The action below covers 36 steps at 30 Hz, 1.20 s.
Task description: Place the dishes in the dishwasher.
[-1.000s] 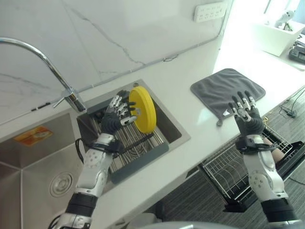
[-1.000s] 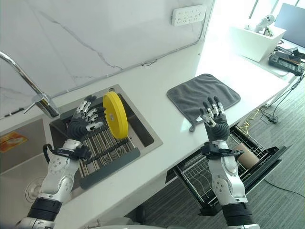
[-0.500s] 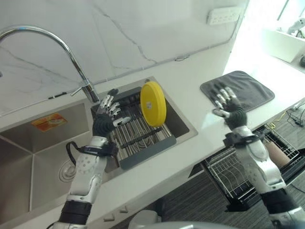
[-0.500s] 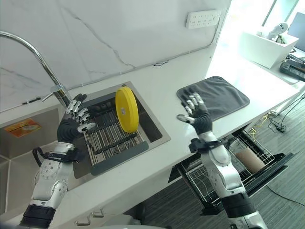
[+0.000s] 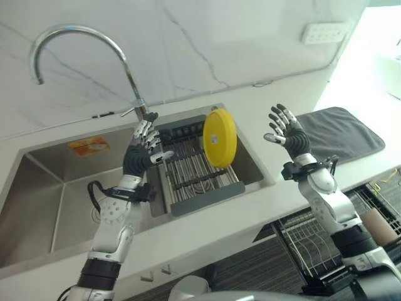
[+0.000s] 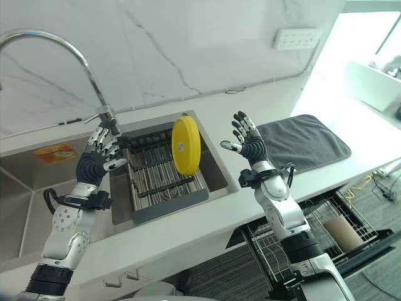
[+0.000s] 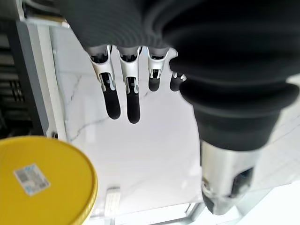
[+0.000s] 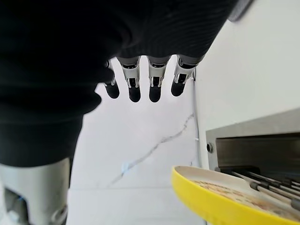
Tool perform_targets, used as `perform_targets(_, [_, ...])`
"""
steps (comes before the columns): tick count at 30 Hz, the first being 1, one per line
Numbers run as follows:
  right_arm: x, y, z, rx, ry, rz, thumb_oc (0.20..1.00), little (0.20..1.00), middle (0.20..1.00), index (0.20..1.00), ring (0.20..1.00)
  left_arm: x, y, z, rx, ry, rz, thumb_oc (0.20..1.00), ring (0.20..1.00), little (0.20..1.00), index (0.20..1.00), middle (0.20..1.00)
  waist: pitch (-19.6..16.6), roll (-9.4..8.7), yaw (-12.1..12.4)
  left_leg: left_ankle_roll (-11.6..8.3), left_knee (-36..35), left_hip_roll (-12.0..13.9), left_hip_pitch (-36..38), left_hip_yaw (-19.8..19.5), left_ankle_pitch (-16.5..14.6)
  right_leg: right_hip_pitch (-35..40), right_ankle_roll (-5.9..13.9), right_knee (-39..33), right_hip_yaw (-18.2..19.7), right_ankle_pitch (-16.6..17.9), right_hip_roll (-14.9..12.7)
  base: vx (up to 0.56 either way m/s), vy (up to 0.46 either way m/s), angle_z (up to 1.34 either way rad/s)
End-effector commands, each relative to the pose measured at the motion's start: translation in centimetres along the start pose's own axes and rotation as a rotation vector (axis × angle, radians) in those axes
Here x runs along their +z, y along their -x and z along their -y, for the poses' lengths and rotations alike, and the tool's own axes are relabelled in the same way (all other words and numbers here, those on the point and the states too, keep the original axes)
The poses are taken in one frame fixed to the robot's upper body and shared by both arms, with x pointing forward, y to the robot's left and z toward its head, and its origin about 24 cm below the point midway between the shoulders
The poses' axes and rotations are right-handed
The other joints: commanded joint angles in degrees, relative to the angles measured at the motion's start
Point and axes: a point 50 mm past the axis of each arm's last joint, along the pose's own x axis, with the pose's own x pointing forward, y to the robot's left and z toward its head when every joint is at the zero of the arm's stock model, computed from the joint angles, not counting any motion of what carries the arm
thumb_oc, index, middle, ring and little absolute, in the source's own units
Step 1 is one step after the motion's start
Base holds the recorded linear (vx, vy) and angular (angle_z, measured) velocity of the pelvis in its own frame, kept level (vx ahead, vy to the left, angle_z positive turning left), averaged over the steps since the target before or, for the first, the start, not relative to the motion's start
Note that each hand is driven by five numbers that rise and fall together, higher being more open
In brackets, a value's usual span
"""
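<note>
The plate is not loaded yet: round yellow plastic plate [image 5: 220,128] stands on edge in the grey sink rack [image 5: 199,179], between the spread, empty fingers of the left hand [image 5: 141,152] and right hand [image 5: 286,133]; pulled-out dishwasher wire basket [image 6: 313,235] waits below the desk

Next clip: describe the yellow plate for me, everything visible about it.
The yellow plate is round, bright yellow outside, whitish with brown marks inside, and looks like plastic, with a small white sticker near the middle of the yellow face. It stands on edge, nearly upright, in the dark drying rack that sits inside the sink. Only the rack touches it. The left robot hand and the right robot hand are raised open on either side of it, both clear of it.
</note>
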Motion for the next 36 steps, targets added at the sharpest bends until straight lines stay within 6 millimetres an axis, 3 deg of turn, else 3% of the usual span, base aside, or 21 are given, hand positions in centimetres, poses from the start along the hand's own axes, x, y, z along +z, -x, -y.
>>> perform_targets(1, [1.3, -1.2, -1.1, 0.013, -0.005, 0.067, 1.000, 1.000, 1.000, 1.000, 1.000, 1.9, -1.3, 0.0, -0.077, -0.048, 0.092, 1.000, 1.000, 1.000, 1.000, 1.000, -3.2, -0.81, 0.6, -3.53, -0.1, 5.3, -1.6, -0.1, -2.2, -0.5, 2.51, 0.0, -4.2, 0.8, -2.9, 0.07, -0.011, 0.19])
perform_targets(7, [-0.7, -2.4, -2.0, -0.014, -0.020, -0.028, 1.000, 1.000, 1.000, 1.000, 1.000, 2.2, -1.6, 1.0, -0.151, -0.034, 0.096, 1.000, 1.000, 1.000, 1.000, 1.000, -2.9, -0.79, 2.5, -3.54, -0.1, 4.5, -1.8, -2.5, -1.9, -0.1, 2.15, 0.0, -5.6, 0.7, -2.7, 0.08, -0.010, 0.28])
perform_targets(14, [-2.2, -2.4, -1.3, -0.093, -0.073, -0.076, 1.000, 1.000, 1.000, 1.000, 1.000, 2.3, -1.4, 1.0, -0.189, -0.027, 0.093, 1.000, 1.000, 1.000, 1.000, 1.000, -2.4, -0.54, 3.9, -3.27, -0.1, 3.7, -1.6, -4.1, -1.9, 0.4, 2.09, 0.0, -6.8, 0.8, -2.7, 0.04, -0.009, 0.12])
perform_targets(25, [-3.4, -2.5, -0.9, -0.138, -0.074, -0.130, 1.000, 1.000, 1.000, 1.000, 1.000, 2.4, -1.5, 1.1, -0.220, -0.032, 0.086, 1.000, 1.000, 1.000, 1.000, 1.000, -2.1, -0.35, 4.8, -3.13, -0.1, 3.1, -1.2, -5.5, -2.1, 0.9, 2.10, 0.0, -7.5, 0.8, -2.8, 0.03, -0.015, 0.06])
perform_targets(36, [-3.7, -3.1, -1.2, -0.143, 0.089, -0.199, 1.000, 1.000, 1.000, 1.000, 1.000, 2.4, -1.6, 1.3, -0.241, -0.042, 0.073, 1.000, 1.000, 1.000, 1.000, 1.000, -1.6, -0.45, 5.2, -3.15, -0.1, 2.9, -0.9, -6.3, -2.1, 1.3, 1.89, 0.0, -7.5, 0.6, -2.6, 0.01, -0.005, 0.00])
